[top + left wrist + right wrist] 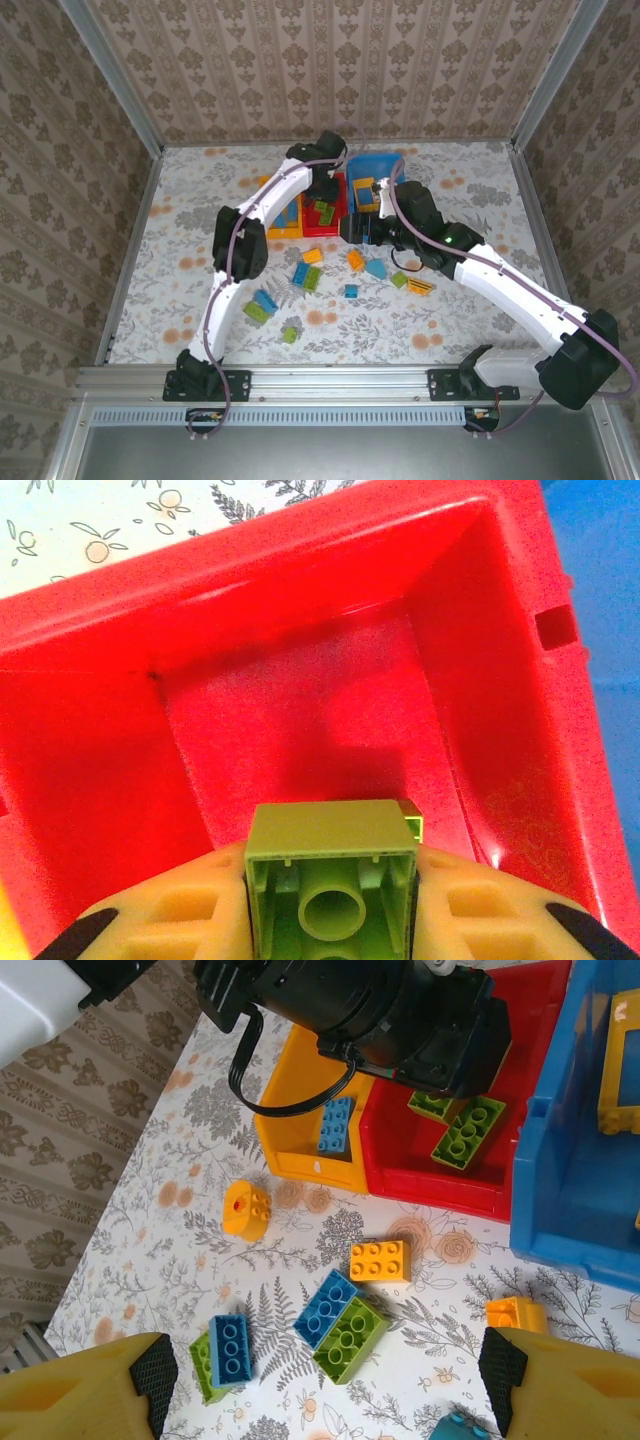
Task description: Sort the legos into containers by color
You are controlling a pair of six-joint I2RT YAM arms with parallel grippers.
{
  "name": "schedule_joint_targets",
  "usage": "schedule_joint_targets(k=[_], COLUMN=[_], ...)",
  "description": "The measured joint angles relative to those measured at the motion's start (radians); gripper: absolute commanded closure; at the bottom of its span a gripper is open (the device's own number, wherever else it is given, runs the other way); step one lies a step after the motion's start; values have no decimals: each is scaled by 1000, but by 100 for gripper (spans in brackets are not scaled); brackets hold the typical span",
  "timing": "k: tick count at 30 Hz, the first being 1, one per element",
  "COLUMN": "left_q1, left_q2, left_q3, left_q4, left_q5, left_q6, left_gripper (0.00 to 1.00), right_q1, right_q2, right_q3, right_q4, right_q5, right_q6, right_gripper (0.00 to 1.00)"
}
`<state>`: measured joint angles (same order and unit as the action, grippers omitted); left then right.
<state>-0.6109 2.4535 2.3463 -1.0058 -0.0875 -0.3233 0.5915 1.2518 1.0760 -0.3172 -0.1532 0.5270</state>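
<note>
My left gripper [330, 905] is shut on a light green lego [333, 875], held just above the floor of the red container [300, 680]. In the top view that gripper [322, 192] hangs over the red container [340, 190]. My right gripper [330, 1375] stands open above loose legos on the table: an orange one [380, 1260], a blue and green pair [340, 1325], and a blue one stacked on green [225, 1355]. The yellow container [300, 1165] holds a blue lego [336, 1123]. Two green legos [465, 1130] lie in the red container [440, 1188]. A yellow frame [620, 1060] sits in the blue container [560, 1210].
More legos are scattered on the flowered table in front of the containers, among them a round orange one [246, 1208], a blue one [376, 268] and a green one [290, 334]. The left arm's black wrist [390, 1010] hangs over the containers. Patterned walls enclose the table.
</note>
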Motion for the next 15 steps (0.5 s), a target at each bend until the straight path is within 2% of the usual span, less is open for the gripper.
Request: schedule_joint_targets(k=[9, 15], left_q1=[-6, -8], left_q2=[9, 9], left_q3=[-1, -3], left_q4=[-1, -1], left_q5=[-23, -31], left_q6=[-10, -15], left_gripper=[68, 52], right_q1=[-12, -12], right_q2=[0, 0], right_q3=[0, 0], right_q4=[-3, -4], right_q5=[-4, -5], right_q6=[0, 0], right_gripper=[16, 15])
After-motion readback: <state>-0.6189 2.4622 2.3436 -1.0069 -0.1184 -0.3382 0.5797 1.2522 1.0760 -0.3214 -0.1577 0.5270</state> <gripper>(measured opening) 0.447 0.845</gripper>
